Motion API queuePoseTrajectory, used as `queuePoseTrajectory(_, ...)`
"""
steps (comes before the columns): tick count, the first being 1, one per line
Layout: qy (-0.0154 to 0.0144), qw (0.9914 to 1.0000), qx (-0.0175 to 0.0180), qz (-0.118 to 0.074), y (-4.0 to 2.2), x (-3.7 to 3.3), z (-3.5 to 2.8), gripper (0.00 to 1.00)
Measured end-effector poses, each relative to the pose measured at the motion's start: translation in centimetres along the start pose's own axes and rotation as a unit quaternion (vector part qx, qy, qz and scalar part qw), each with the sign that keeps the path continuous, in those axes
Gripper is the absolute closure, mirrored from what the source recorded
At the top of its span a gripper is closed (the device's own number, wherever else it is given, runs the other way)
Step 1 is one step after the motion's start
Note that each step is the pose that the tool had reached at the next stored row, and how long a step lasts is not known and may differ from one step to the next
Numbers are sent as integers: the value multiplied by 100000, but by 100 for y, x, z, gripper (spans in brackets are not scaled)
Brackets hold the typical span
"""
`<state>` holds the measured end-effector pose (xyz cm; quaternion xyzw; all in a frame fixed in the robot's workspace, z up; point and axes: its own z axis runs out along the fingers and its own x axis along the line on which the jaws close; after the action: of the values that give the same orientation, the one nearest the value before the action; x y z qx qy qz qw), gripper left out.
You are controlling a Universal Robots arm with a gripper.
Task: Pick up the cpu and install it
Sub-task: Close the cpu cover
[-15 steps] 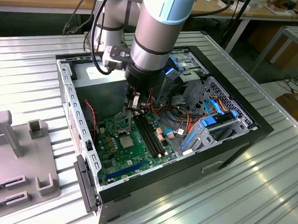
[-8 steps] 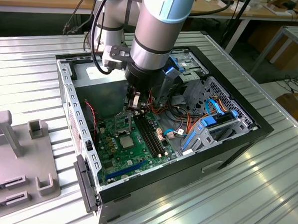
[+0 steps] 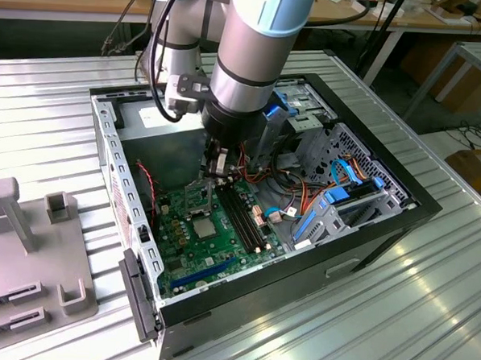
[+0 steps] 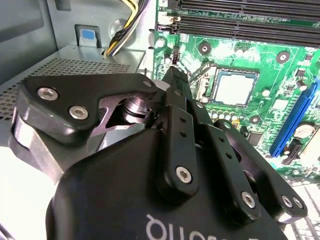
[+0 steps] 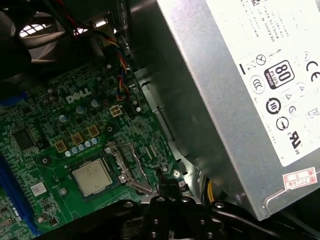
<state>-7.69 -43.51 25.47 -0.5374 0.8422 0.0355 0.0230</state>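
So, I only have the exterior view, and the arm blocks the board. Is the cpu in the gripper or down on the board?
Observer: On the board. Both wrist views show the cpu lying flat in its socket.
Operator: Is the gripper touching it?
Observer: No. In the second wrist view the gripper has its tip beside the socket, apart from the cpu.
Operator: Is the socket covered?
Observer: No. In the first wrist view the metal frame lies off to the side and the cpu's top is bare.
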Motion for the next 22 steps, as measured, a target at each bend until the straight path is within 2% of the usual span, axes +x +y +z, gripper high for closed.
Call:
queuePoseTrajectory(3, 37, 99991, -98, -1306, 0, 0, 1, 89)
queuePoseTrajectory(12, 40, 99991, -103, -1322, -14, 31, -4, 89)
queuePoseTrajectory(22, 39, 99990, -105, -1377, -22, 46, -52, 89)
